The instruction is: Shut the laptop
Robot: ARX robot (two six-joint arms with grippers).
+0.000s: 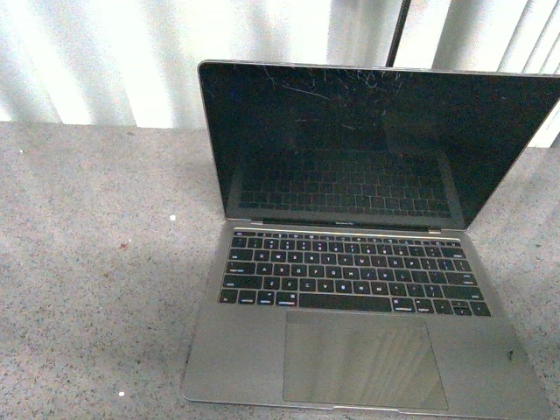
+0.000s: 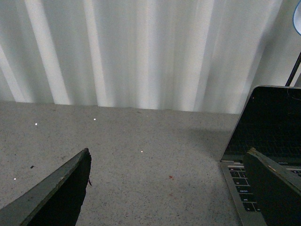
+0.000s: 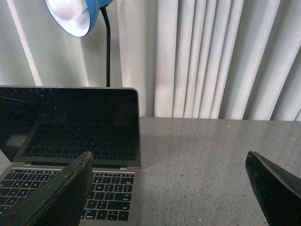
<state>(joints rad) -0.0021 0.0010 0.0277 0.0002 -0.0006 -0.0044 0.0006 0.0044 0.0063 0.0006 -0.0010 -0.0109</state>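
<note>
The laptop (image 1: 350,262) stands open on the speckled grey table (image 1: 87,262), a thin silver-grey body with black keys, a large trackpad and a scratched glossy black screen tilted back. No arm shows in the front view. In the left wrist view my left gripper (image 2: 169,155) is open over bare table, with the laptop (image 2: 263,141) behind its one dark finger. My right gripper (image 3: 169,157) is open too, one finger in front of the keyboard of the laptop (image 3: 70,141), the other over bare table.
White pleated curtains (image 1: 131,52) hang along the table's far edge. A blue desk lamp (image 3: 75,16) on a black gooseneck stands behind the laptop. Small white specks and a reddish spot (image 2: 170,177) dot the table to the laptop's left.
</note>
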